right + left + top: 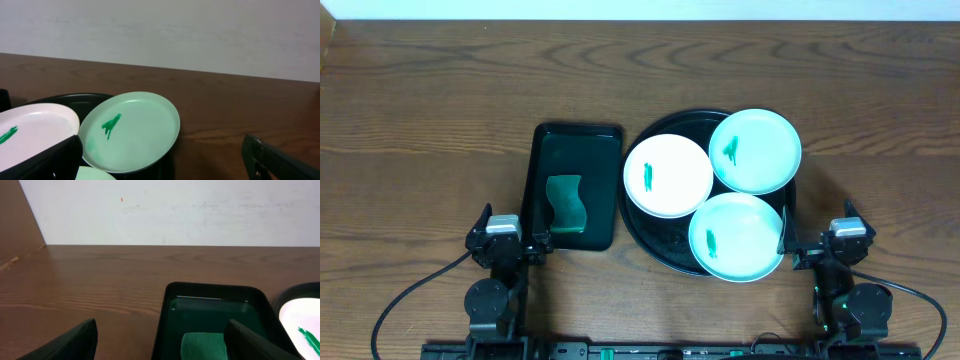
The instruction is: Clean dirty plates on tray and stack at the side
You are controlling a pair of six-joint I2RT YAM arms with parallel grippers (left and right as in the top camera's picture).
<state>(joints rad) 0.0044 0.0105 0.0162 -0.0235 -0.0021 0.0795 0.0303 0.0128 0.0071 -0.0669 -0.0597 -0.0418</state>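
Three dirty plates lie overlapping on the round black tray [655, 245]: a white one [668, 175] on the left, a mint one [755, 151] at the back right, a mint one [737, 237] at the front. Each carries a small green smear. My left gripper [506, 240] stands open near the table's front edge, left of the green tray [575, 145]; between its fingers [70, 345] I see bare wood and the tray's near end. My right gripper [825, 243] is open just right of the front plate; its view shows the back mint plate [130, 130] and the white plate [35, 132].
A dark green rectangular tray [215, 305] holds a green sponge [566, 203] left of the black tray. Brown wood table [420, 120] stretches to the back and both sides. A pale wall [175, 210] stands behind the table.
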